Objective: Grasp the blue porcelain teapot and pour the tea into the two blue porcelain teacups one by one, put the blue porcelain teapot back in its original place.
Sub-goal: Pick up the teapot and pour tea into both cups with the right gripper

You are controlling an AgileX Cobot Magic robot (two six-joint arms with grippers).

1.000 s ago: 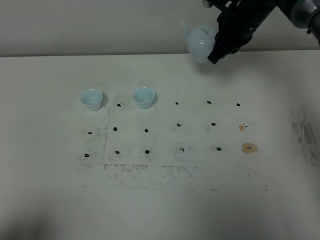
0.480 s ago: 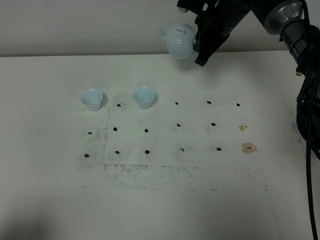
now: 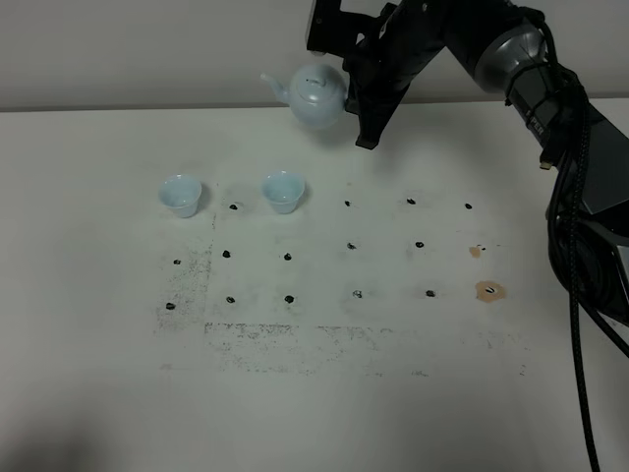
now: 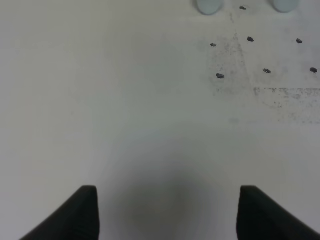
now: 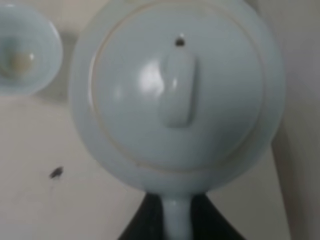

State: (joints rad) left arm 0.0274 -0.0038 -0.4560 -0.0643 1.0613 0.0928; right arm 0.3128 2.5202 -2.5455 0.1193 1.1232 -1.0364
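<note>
My right gripper (image 5: 177, 229) is clamped on the loop handle (image 5: 176, 212) of the blue porcelain teapot (image 3: 316, 96). In the wrist view the dark fingers (image 5: 141, 222) sit on either side of the handle with no slack. The pot hangs clear of the table (image 3: 98, 393), close to upright. Its lid (image 5: 177, 87) is seated, and its spout (image 3: 272, 82) points away from the gripper, toward the left arm's side. The right arm (image 3: 511, 54) reaches in from its own side, trailing a black cable (image 3: 580, 324) down the table edge.

Taking the teapot as my reference, the nearer teacup (image 3: 283, 191) stands on the table in front of it, a little to the spout side. The wrist camera catches that cup (image 5: 22, 50) just past the pot's body. It has a tan patch in its bottom, and I can't tell whether that is tea. The second teacup (image 3: 181, 195) sits farther out on the spout side, in line with the first and well apart from it.

A grid of black dots (image 3: 351, 245) spreads across the table in front of the teapot. Two brown stains (image 3: 488, 290) lie among the dots on the handle side.

My left gripper (image 4: 167, 215) is far from the teapot, with its fingers (image 4: 80, 212) wide apart over bare table and nothing between them.
</note>
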